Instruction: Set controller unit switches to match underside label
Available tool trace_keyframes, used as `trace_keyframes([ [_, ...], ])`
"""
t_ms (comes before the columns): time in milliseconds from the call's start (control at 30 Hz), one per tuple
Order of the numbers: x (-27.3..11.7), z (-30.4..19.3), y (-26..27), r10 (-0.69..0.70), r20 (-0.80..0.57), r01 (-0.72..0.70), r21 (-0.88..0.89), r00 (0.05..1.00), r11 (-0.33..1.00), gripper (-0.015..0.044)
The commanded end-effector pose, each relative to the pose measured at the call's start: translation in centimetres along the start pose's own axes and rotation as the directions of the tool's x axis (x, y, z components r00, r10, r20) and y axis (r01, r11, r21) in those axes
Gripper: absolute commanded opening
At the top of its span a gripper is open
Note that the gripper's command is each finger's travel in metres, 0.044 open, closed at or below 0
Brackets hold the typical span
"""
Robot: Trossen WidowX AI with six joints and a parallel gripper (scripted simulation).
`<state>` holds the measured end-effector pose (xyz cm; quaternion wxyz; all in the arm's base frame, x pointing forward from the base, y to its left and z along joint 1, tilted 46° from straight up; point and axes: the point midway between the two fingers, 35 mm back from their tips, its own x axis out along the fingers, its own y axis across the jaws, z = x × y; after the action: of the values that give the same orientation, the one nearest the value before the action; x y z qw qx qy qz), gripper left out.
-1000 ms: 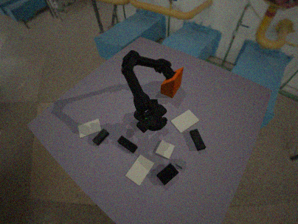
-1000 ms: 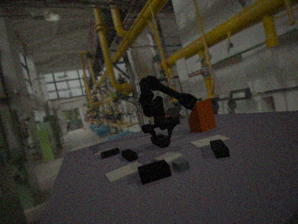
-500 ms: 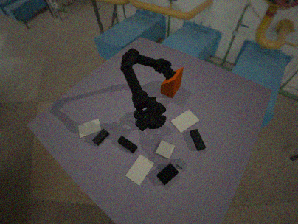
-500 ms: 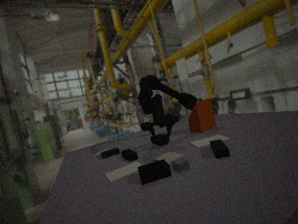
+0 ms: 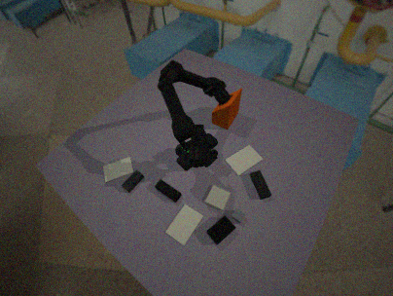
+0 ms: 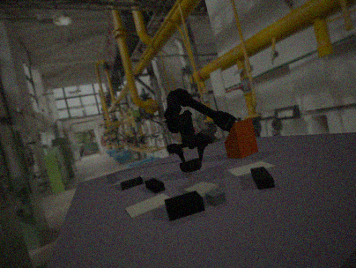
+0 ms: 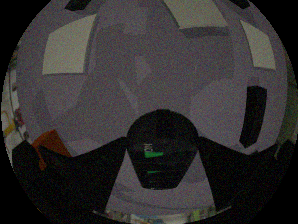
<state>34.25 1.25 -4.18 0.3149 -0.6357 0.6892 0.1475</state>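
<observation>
The dark controller unit (image 6: 190, 166) (image 7: 162, 172) is held above the bench. In the wrist view it spans the gap between the fingers, with its switch side partly toward the camera. Small green switch ends and a tiny ON marking show there; the other switch settings are too dark to read. The label is not visible. My gripper (image 6: 191, 161) (image 7: 163, 142) is shut on the unit, one finger on each side. In the top view the gripper (image 5: 196, 152) is seen from above and largely hides the unit, with one green speck showing.
Cream plates (image 5: 185, 224) (image 5: 244, 160) (image 5: 118, 169) (image 5: 217, 197) and black blocks (image 5: 168, 190) (image 5: 261, 184) (image 5: 132, 181) (image 5: 221, 230) lie on the bench (image 5: 272, 243). A small grey block (image 6: 216, 197) is beside the front black one. An orange block (image 5: 227, 113) (image 6: 242, 138) stands at the arm's far end.
</observation>
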Motion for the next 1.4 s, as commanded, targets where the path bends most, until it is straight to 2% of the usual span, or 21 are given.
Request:
trace_keyframes([
  [0, -0.4, -0.3, 0.1, -0.003, 0.006, 0.003, -0.012, 1.0, 1.0, 0.0336],
  [1367, -2.7, -2.9, 0.1, -0.001, 0.093, 0.003, -0.013, 0.996, 1.0, 0.0336],
])
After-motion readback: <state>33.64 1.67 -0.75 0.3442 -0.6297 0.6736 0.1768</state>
